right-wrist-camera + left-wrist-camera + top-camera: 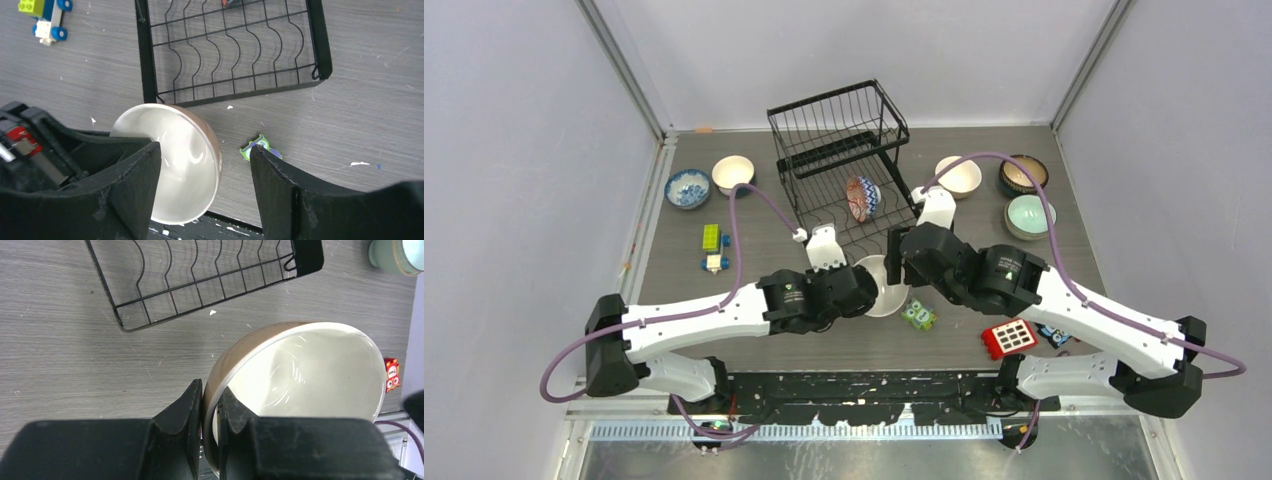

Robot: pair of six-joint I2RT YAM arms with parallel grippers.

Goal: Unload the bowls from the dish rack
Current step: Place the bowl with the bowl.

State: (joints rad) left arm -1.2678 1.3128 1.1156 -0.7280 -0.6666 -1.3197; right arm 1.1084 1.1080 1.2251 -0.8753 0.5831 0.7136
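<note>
A tan bowl with a cream inside hangs tilted just in front of the dish rack. My left gripper is shut on its rim, one finger outside and one inside the bowl. My right gripper is open beside it, its fingers wide apart around the bowl without pinching it. A reddish patterned bowl stands on edge in the rack's lower tray. The upper basket holds nothing that I can see.
Left of the rack sit a blue-patterned bowl and a cream bowl. On the right are a cream bowl, a dark brown bowl and a mint bowl. Toy blocks, a green toy and a red keypad toy lie nearby.
</note>
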